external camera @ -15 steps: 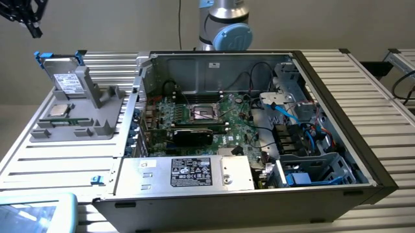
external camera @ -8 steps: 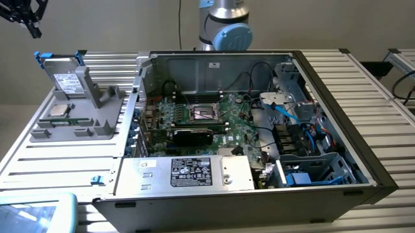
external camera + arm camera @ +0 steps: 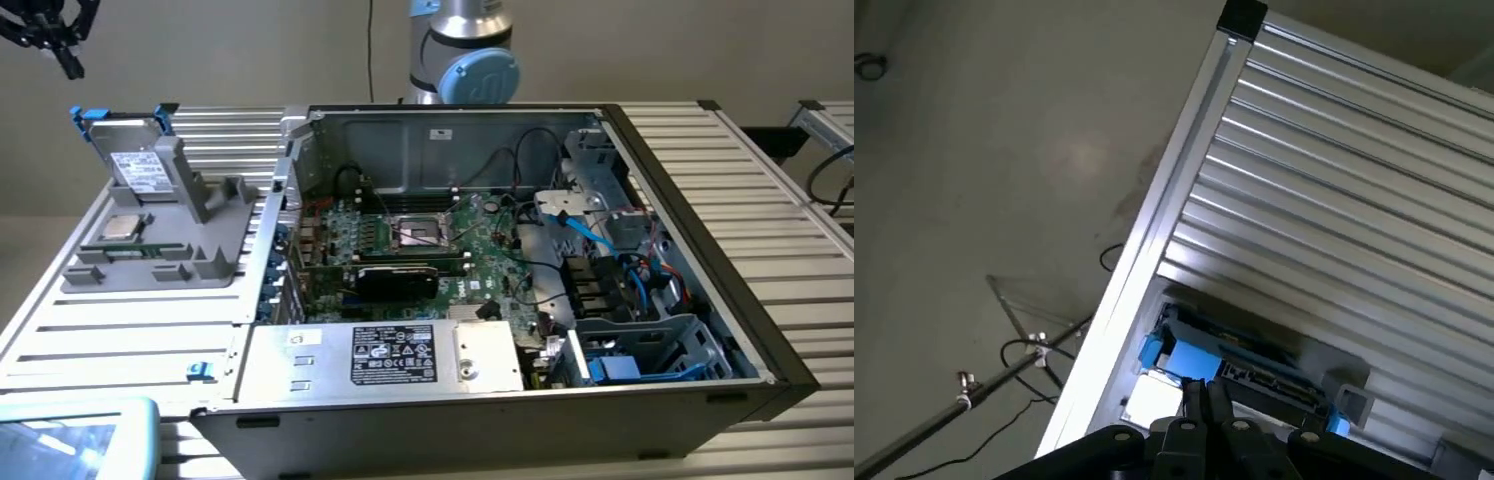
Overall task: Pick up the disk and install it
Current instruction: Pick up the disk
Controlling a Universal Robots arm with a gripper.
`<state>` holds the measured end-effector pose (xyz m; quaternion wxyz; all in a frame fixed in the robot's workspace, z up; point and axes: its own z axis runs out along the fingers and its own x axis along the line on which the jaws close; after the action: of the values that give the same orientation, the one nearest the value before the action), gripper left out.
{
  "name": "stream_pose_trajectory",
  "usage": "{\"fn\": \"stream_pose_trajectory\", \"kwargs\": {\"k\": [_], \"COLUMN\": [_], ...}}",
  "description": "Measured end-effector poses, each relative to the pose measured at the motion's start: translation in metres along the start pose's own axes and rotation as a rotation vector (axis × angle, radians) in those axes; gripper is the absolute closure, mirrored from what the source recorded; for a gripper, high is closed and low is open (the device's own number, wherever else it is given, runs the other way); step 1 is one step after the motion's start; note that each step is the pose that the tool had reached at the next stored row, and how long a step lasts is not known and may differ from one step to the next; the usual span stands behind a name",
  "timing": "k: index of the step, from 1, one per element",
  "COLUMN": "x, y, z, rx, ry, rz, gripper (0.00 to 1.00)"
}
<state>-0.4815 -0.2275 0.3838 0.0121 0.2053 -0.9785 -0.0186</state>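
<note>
Exterior view: the gripper (image 3: 67, 62) hangs high at the far left, above the disk (image 3: 131, 165), which stands upright in the grey holder (image 3: 200, 235), left of the open computer case (image 3: 534, 250). Wrist view: fingers (image 3: 1194, 405) pressed together, empty, with the blue-framed disk (image 3: 1254, 372) just beyond them.

An open computer case (image 3: 400, 140) lies on a ribbed metal table (image 3: 134, 320), showing its green circuit board (image 3: 494, 250) and a blue cable (image 3: 587, 232). Inside it sits a silver box (image 3: 400, 352) with a black-and-white label. Just beside the case stands a grey rack (image 3: 214, 215) with a small square chip (image 3: 123, 226) on it. On the floor (image 3: 974, 150) lie a black cord (image 3: 1019, 350) and what may be a stand's rod (image 3: 944, 415).
</note>
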Motion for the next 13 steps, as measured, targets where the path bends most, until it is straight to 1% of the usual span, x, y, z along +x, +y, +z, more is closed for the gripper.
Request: {"fn": "stream_pose_trajectory", "kwargs": {"k": [13], "x": [-0.0002], "y": [0.0003], "z": [0.0006], "rx": [0.0038], "ry": [0.0094], "rz": [-0.230], "gripper": [0.89]}}
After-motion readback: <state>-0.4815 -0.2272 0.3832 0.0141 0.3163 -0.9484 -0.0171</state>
